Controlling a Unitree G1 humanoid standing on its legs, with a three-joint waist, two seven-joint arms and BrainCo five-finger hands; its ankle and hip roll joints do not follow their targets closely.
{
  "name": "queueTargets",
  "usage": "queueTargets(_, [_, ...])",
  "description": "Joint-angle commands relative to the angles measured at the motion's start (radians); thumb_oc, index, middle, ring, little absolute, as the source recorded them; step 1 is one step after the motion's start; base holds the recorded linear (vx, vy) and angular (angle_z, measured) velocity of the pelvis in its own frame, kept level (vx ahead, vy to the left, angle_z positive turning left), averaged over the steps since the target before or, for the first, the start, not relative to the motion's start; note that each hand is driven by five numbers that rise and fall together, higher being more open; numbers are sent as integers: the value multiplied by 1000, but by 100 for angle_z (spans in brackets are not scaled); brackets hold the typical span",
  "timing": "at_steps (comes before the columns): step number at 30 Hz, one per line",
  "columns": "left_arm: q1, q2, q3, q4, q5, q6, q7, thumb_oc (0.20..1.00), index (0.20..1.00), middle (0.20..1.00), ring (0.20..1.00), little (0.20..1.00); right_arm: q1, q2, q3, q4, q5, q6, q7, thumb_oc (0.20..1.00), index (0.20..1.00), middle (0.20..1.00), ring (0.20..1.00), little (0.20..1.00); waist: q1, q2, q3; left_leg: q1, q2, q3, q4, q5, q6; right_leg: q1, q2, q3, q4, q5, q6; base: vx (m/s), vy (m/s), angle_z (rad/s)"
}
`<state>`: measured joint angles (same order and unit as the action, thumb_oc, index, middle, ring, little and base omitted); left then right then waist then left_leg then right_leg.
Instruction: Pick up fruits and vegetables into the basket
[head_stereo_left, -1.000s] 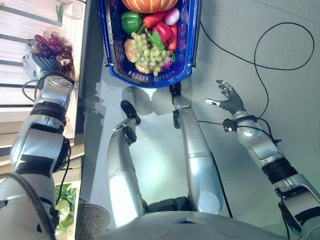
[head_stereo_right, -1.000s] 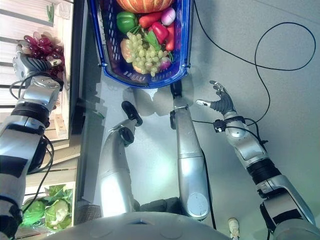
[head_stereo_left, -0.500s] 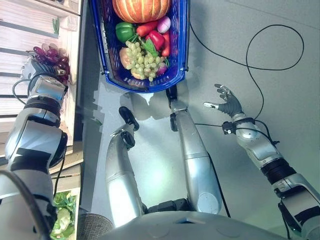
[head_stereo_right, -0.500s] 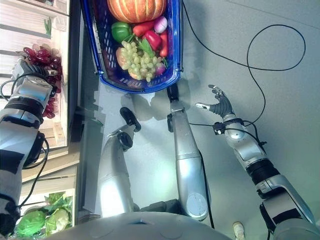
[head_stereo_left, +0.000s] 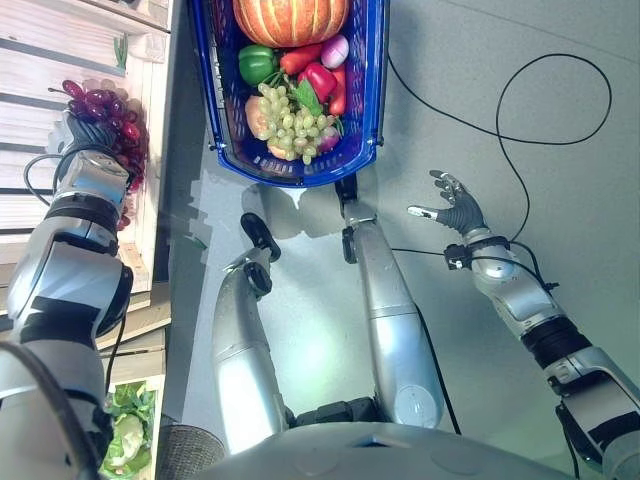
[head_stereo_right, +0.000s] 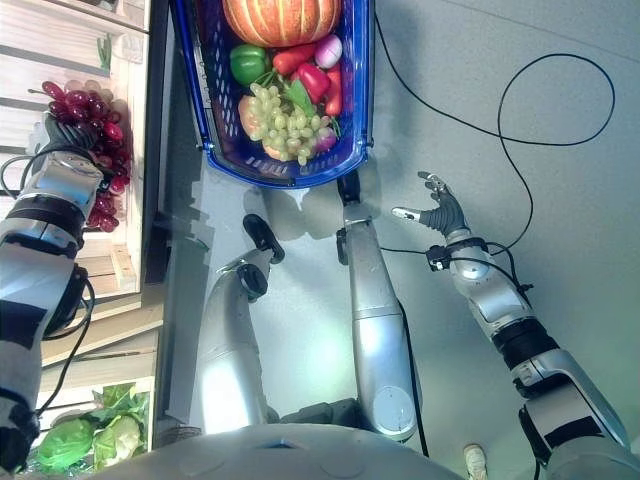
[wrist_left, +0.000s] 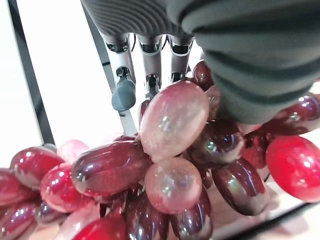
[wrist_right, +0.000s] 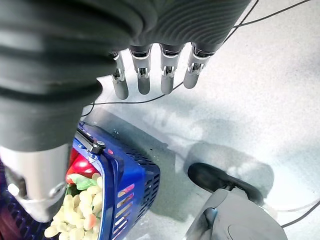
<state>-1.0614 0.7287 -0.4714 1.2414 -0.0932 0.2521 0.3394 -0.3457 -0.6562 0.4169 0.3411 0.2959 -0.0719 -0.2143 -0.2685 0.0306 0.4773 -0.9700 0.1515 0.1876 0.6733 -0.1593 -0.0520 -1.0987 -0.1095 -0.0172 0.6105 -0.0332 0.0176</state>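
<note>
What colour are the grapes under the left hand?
Dark red, some paler pink; the grapes under the left hand show best in the left wrist view.

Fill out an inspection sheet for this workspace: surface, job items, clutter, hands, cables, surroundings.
Surface: grey floor; pale wooden shelf at the robot's left.
Job items: blue basket on the floor holds a pumpkin, green pepper, red peppers, green grapes; red grapes on the shelf.
Clutter: nothing seen.
Hands: left hand at the red grapes, grip unclear; right hand open, empty, over the floor.
Cables: a long black one looped on the floor at the right.
Surroundings: leafy greens lower on the shelf.
</note>
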Motion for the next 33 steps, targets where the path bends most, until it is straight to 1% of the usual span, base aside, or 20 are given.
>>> queueTargets(1, [133,-158,32,-21,-139,-112,-179,200,200,200,200,200,28,13,1,-65,15,-46,-8,1000,1000,1000,1000,1000,-9,-65,43,14,-29,47,11,-93,46,28,10,4,-24,-49,55,0,0,0])
queueTargets(3, [154,-164,57,-48,-201,-140,-184,200,200,200,200,200,41,16,-6,-71,6,-50,-8,1000,1000,1000,1000,1000,-5,-62,43,22,-30,47,8,-92,46,36,8,3,-24,-51,56,0,0,0])
queueTargets(4, [171,-168,78,-67,-242,-166,-196,200,200,200,200,200,52,18,-14,-79,-1,-51,-6,1000,1000,1000,1000,1000,-2,-61,43,31,-31,46,4,-91,47,43,7,3,-24,-52,57,0,0,0])
queueTargets(5, [184,-172,95,-84,-290,-179,-202,200,200,200,200,200,59,20,-19,-83,-6,-51,-4,1000,1000,1000,1000,1000,0,-59,43,36,-32,46,2,-91,48,48,6,2,-24,-53,58,0,0,0])
queueTargets(6, [187,-173,98,-88,-308,-182,-203,200,200,200,200,200,61,20,-20,-84,-8,-51,-4,1000,1000,1000,1000,1000,0,-59,43,38,-33,46,2,-91,48,49,6,2,-24,-53,58,-7,9,3])
queueTargets(8, [232,-186,152,-136,-398,-219,-240,200,200,200,200,200,86,29,-32,-92,-28,-54,-4,1000,1000,1000,1000,1000,10,-55,43,64,-36,45,-6,-90,50,74,2,-3,-23,-59,61,-10,13,6])
queueTargets(10, [255,-191,173,-158,-434,-251,-258,200,200,200,200,200,95,31,-37,-98,-36,-52,-2,1000,1000,1000,1000,1000,14,-53,43,79,-37,44,-11,-89,52,89,-1,-6,-23,-62,62,-12,17,6])
queueTargets(11, [297,-199,205,-211,-479,-291,-287,200,200,200,200,200,123,39,-51,-111,-55,-52,2,1000,1000,1000,1000,1000,23,-51,43,107,-38,44,-18,-86,54,118,-5,-13,-25,-66,63,-10,18,5])
queueTargets(12, [305,-200,210,-221,-484,-293,-291,200,200,200,200,200,128,40,-53,-113,-57,-51,3,1000,1000,1000,1000,1000,24,-50,43,113,-38,44,-21,-85,54,124,-6,-15,-26,-67,63,1,33,7])
queueTargets(13, [349,-206,232,-277,-523,-330,-305,200,200,200,200,200,151,40,-66,-129,-68,-44,11,1000,1000,1000,1000,1000,32,-47,43,141,-40,45,-31,-81,55,153,-9,-21,-27,-72,64,12,34,10])
queueTargets(14, [370,-209,245,-305,-547,-353,-319,200,200,200,200,200,166,42,-73,-136,-75,-45,17,1000,1000,1000,1000,1000,35,-46,43,155,-41,45,-34,-80,56,166,-11,-24,-27,-74,64,13,43,11])
queueTargets(19, [490,-227,306,-474,-701,-424,-385,200,200,200,200,200,230,56,-111,-186,-127,-23,41,1000,1000,1000,1000,1000,58,-36,43,239,-53,45,-71,-66,57,256,-23,-39,-42,-83,67,-2,50,9])
queueTargets(20, [513,-232,321,-511,-723,-430,-398,200,200,200,200,200,241,60,-119,-194,-139,-25,46,1000,1000,1000,1000,1000,64,-34,43,254,-55,46,-79,-63,58,275,-27,-43,-47,-84,67,-8,52,8])
queueTargets(22, [544,-235,337,-551,-748,-424,-418,200,200,200,200,200,256,68,-129,-205,-154,-18,52,1000,1000,1000,1000,1000,70,-32,43,278,-61,45,-89,-60,59,302,-28,-47,-52,-86,68,-4,38,0])
queueTargets(23, [561,-238,352,-577,-771,-427,-433,200,200,200,200,200,263,74,-137,-216,-166,-10,58,1000,1000,1000,1000,1000,74,-31,43,294,-64,43,-95,-58,60,321,-29,-48,-56,-87,68,4,32,0])
queueTargets(25, [591,-248,381,-629,-822,-413,-465,200,200,200,200,200,271,82,-147,-237,-178,11,71,1000,1000,1000,1000,1000,83,-29,43,329,-70,39,-111,-55,61,358,-31,-52,-67,-91,69,9,42,2])
queueTargets(29, [634,-278,420,-733,-915,-399,-498,200,200,200,200,200,284,95,-159,-284,-230,60,102,1000,1000,1000,1000,1000,94,-26,43,381,-78,32,-129,-51,64,415,-33,-50,-73,-99,69,5,30,0])
queueTargets(33, [660,-301,438,-820,-912,-401,-511,200,200,200,200,200,276,97,-159,-312,-293,108,126,1000,1000,1000,1000,1000,106,-22,43,431,-84,28,-147,-45,65,468,-36,-49,-82,-103,69,7,24,1])
